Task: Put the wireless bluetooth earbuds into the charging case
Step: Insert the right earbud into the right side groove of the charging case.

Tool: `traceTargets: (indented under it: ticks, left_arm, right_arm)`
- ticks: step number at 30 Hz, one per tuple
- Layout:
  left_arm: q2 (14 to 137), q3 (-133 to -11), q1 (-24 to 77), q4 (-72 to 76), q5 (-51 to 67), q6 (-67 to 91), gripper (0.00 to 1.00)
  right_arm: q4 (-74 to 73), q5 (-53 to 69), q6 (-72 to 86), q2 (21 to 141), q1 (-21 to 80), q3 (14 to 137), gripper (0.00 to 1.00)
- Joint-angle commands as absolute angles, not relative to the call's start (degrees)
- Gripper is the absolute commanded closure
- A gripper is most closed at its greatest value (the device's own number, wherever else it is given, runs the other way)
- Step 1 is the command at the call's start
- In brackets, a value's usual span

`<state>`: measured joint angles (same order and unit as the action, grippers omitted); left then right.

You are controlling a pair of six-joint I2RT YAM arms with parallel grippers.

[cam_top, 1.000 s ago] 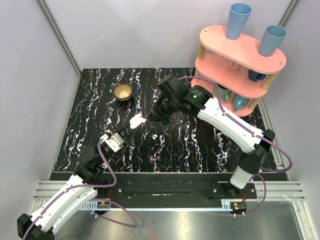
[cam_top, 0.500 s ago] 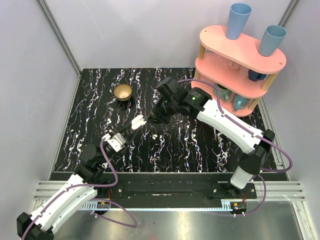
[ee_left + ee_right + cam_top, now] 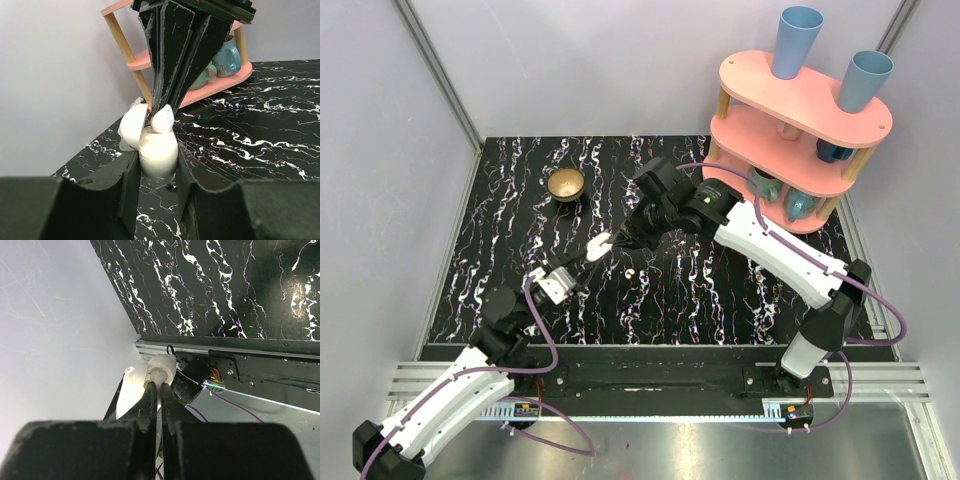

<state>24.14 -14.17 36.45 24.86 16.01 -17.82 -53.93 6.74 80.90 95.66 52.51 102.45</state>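
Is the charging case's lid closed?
No, in the left wrist view the charging case has its lid swung open, an earbud at its mouth.

You're looking into a booth with plain pale grey walls (image 3: 380, 150), softly and evenly lit. An aluminium post (image 3: 435, 75) runs up the back corner at upper left. Mid-frame you have the tabletop (image 3: 720, 290): black, veined white like marble. At upper right stands a pink three-tier shelf (image 3: 805, 100) on wooden legs, with two blue cups (image 3: 798, 40) on the top tier and mugs (image 3: 800, 207) on the lower ones. Along the bottom edge you'll see a slotted aluminium rail (image 3: 420, 378), and brushed steel sheet (image 3: 720, 450) beneath it.
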Motion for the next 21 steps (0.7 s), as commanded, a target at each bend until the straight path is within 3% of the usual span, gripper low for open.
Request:
traceTargets:
  ticks: [1,21]
  left_arm:
    - [24.6,-17.3,37.2,29.3,18.1,-18.8,1.0]
    - [23.6,-17.8,38.1,30.6,19.1,-18.5,1.0]
  right_arm:
    - [-51.8,7.3,82.8,94.7,53.8,101.3,1.0]
    - [-54.1,3.9,81.4,94.4,54.1,99.4,1.0]
